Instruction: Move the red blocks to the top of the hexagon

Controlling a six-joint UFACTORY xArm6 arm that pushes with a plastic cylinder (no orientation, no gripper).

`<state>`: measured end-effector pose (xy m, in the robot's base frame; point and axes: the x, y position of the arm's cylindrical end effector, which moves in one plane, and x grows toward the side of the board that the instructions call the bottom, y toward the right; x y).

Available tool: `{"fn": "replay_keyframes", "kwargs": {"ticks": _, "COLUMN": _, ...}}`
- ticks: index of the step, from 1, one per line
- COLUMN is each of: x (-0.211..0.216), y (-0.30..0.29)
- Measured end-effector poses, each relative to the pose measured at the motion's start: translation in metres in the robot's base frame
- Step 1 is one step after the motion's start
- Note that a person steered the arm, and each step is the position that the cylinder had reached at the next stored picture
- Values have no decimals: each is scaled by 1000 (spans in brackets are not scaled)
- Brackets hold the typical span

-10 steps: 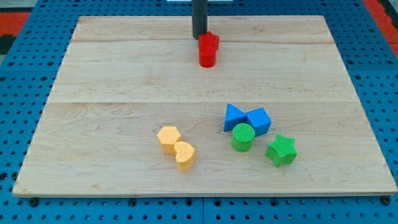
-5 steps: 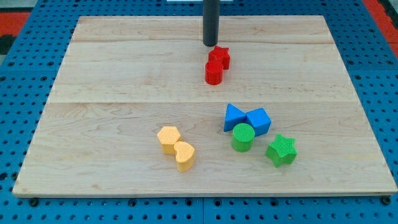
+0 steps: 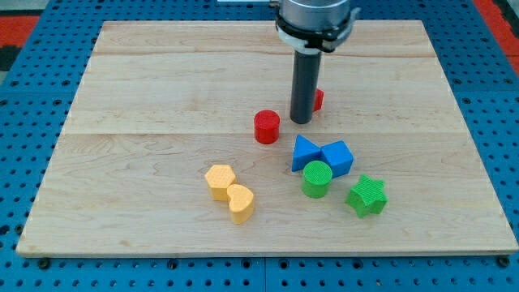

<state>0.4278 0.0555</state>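
My tip now at frame centre, no gripper on rig, bare rod only. Since half second ago red cylinder split from red star, now mostly hidden behind rod. Cylinder nearer yellow hexagon; star lagging, needs separate push.

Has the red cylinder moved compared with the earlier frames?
Yes. The red cylinder has slid toward the view's bottom, closer to the unmoved yellow hexagon; my tip stands to its right.

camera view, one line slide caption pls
My tip between red cylinder and half-hidden red block, above the blue triangle.
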Motion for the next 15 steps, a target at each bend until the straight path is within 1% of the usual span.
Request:
{"fn": "replay_keyframes", "kwargs": {"ticks": 1, "x": 19, "y": -70}}
{"fn": "replay_keyframes", "kwargs": {"ticks": 2, "x": 15, "y": -98}}
{"fn": "replay_keyframes", "kwargs": {"ticks": 3, "x": -20, "y": -100}}
{"fn": "replay_keyframes", "kwargs": {"ticks": 4, "x": -21, "y": -148}}
{"fn": "replay_keyframes", "kwargs": {"ticks": 5, "x": 25, "y": -152}}
{"fn": "replay_keyframes", "kwargs": {"ticks": 7, "x": 39, "y": -142}}
{"fn": "replay_keyframes", "kwargs": {"ticks": 8, "x": 37, "y": -143}}
{"fn": "replay_keyframes", "kwargs": {"ticks": 10, "x": -64, "y": -130}}
{"fn": "replay_keyframes", "kwargs": {"ticks": 11, "x": -111, "y": -42}}
{"fn": "replay_keyframes", "kwargs": {"ticks": 12, "x": -102, "y": 72}}
{"fn": "replay_keyframes", "kwargs": {"ticks": 13, "x": -72, "y": 62}}
{"fn": "replay_keyframes", "kwargs": {"ticks": 14, "x": -34, "y": 0}}
{"fn": "replay_keyframes", "kwargs": {"ticks": 15, "x": -24, "y": -70}}
